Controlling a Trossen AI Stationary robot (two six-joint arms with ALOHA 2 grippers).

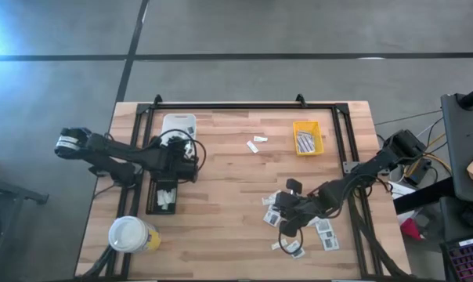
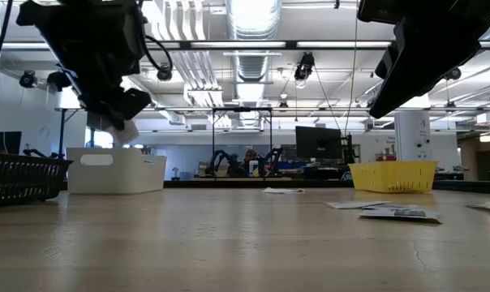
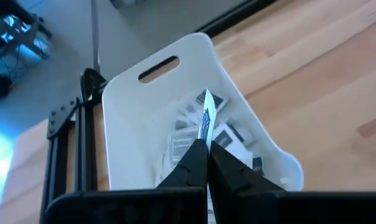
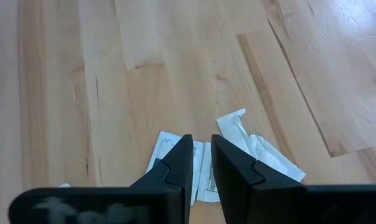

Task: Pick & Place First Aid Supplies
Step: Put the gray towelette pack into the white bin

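Risk at the left gripper [image 3: 206, 144]: its fingers pinch only the lower edge of a packet [image 3: 206, 117] held above the white tray [image 3: 152, 102], which already holds other packets; released off-centre, it could catch the rim and fall outside. The packet stands on edge, long axis running away from the fingertips. The right gripper [image 4: 201, 155], jaws narrowed to a slim gap, sits over a flat packet [image 4: 166, 144] at the table's near right; closing may push it aside or pinch the neighbouring crumpled wrapper [image 4: 256, 146].
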